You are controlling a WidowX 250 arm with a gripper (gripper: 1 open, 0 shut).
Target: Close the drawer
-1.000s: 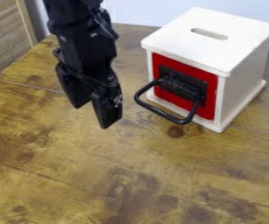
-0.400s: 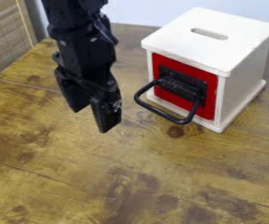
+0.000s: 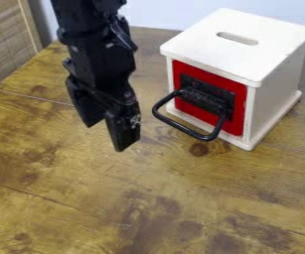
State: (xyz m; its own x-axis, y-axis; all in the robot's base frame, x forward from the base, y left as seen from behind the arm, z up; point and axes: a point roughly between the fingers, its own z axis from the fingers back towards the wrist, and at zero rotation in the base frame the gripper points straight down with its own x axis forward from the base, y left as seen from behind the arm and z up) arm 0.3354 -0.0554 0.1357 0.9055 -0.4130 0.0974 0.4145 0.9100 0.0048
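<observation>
On the left you have the black gripper [image 3: 120, 132], above the tabletop [image 3: 76, 189] and toward its far left part, with its fingers pointing down. I cannot tell from this view if the fingers are open or closed, because they are dark against the dark arm; no held object is visible. To the right of it, apart from the fingers, is the black looped wire handle [image 3: 183, 130], which comes out from the drawer toward you. The drawer [image 3: 188, 74] has its red front in the pale wooden box [image 3: 242, 47], near the far right corner of the tabletop. The drawer is probably light and stiff, and the wire may be smooth, so a gripper can slip on it. For closing, I think you do not need a grip: push the black centre fitting [image 3: 206, 96] straight inward, gently. If you push at one side, the drawer may jam or the box may turn.
</observation>
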